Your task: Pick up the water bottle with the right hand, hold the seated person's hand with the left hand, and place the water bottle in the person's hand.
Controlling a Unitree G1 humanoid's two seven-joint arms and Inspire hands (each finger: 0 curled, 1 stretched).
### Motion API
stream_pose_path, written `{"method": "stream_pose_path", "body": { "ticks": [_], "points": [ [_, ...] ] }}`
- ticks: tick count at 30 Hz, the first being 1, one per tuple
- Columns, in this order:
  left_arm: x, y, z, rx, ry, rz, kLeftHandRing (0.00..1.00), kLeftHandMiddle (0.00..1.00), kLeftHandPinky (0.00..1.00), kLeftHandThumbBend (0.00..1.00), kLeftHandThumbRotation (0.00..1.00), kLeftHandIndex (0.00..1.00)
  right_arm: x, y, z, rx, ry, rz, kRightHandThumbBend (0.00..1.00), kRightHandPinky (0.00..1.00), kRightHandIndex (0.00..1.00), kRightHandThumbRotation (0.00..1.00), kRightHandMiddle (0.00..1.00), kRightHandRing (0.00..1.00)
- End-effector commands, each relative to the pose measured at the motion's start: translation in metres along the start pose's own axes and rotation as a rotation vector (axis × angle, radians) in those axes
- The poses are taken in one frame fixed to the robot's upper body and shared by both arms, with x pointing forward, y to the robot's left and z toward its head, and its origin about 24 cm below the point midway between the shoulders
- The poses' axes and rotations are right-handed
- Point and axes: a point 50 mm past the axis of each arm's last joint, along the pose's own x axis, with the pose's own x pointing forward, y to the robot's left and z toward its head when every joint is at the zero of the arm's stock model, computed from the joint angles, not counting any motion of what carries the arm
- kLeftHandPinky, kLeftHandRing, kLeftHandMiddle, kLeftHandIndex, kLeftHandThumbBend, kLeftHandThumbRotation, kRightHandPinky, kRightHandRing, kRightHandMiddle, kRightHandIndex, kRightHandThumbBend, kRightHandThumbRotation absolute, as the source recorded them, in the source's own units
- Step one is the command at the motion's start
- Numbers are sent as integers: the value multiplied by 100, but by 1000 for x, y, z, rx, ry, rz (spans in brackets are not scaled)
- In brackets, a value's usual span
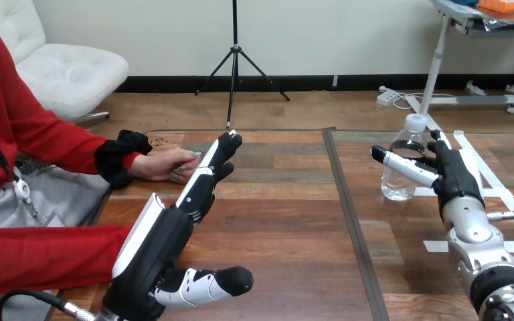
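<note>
Nearest me, the left hand (164, 251) is held well above the wooden table (294, 221), side-on, with its thumb (207, 282) sticking out to the right, well away from the rest. Its fingers (204, 177) run straight and pressed close together, reaching away toward the person's hand (164, 164). They are curled round nothing. That hand rests loosely curled on the table at the left side. The robot's fingers meet its fingertips in the picture, though I can't tell if they touch, since they cover that edge.

Over on the right, the right hand (455, 177) is raised beside the water bottle (408, 139), a small clear plastic one with a white cap (415, 121), standing upright on the table's right half beside strips of white tape (472, 160). One straight digit (405, 167) of this hand crosses the bottle's near side at mid-height. The others point up and away just to the bottle's right, spread wide from it, so the hand is not closed round the bottle. Whether the crossing digit actually presses the plastic is hard to make out.
</note>
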Motion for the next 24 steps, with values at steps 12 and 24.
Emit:
{"method": "stream_pose_path", "body": {
  "ticks": [12, 24],
  "points": [
    [8, 7, 11, 26, -56, 7, 100, 100, 98, 100, 73, 100, 11, 0, 53, 92, -116, -23, 100, 82, 98, 23, 94, 90],
    [8, 6, 13, 20, -59, 12, 100, 100, 96, 100, 71, 100, 11, 6, 58, 118, -127, -63, 100, 63, 77, 6, 75, 70]
  ]
}}
